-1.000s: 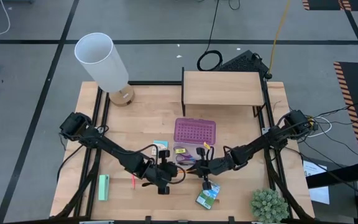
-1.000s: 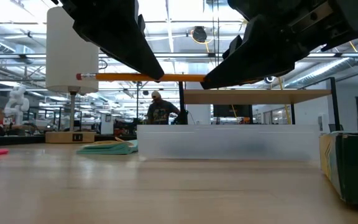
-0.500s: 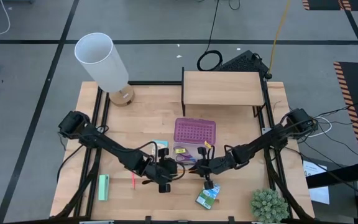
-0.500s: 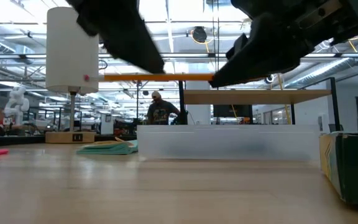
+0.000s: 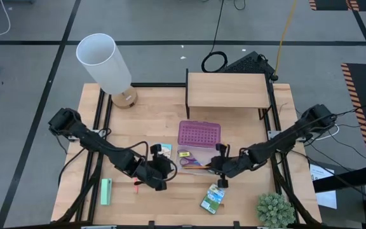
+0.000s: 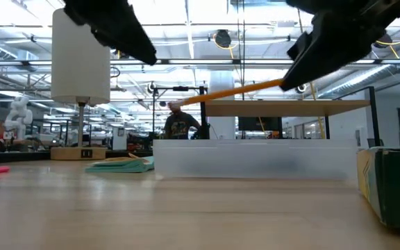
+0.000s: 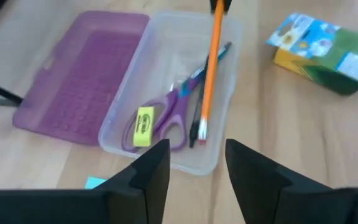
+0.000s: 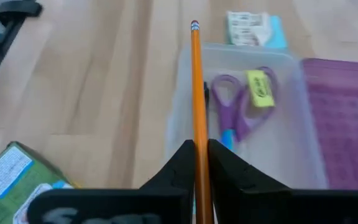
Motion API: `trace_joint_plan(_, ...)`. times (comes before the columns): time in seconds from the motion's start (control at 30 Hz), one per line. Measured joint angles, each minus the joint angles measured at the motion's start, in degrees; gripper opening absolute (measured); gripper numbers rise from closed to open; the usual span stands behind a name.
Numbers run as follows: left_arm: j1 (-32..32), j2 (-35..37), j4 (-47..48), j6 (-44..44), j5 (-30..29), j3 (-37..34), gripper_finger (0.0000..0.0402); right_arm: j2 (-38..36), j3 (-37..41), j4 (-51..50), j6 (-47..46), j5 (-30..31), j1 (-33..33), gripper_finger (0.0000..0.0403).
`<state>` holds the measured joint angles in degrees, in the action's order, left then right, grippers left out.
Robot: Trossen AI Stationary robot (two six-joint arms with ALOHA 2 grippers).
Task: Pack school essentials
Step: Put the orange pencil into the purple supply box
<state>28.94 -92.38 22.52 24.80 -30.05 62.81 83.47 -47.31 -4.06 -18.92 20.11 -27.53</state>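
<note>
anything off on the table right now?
Nothing spilled or damaged. Two loose ends: the red pencil lies apart from the clear case, and the orange pencil hangs tilted over the case, held at one end by the right gripper.

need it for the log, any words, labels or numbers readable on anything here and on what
None can be read.
Crayon box: printing on its blue and green faces, too blurred.
Small colourful pack: white label with dark print, too small.
Yellow piece in the clear case: dark marks, not legible.
Orange pencil, held by the right gripper: no lettering shows.
</note>
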Motion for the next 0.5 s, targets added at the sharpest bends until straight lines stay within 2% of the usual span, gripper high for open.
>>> trace_joint_plan(0.27,0.15,-0.13,-0.6,6.08,0.01,-5.56,0.0141,-6.68,0.0,-9.24,-2.9,1.06,-0.72,0.0022)
trace_joint_plan(0.5,1.76,-0.13,-5.97,8.41,0.52,-8.63,0.0138,-6.52,2.69,-9.49,-3.59,3.05,1.36,0.0022)
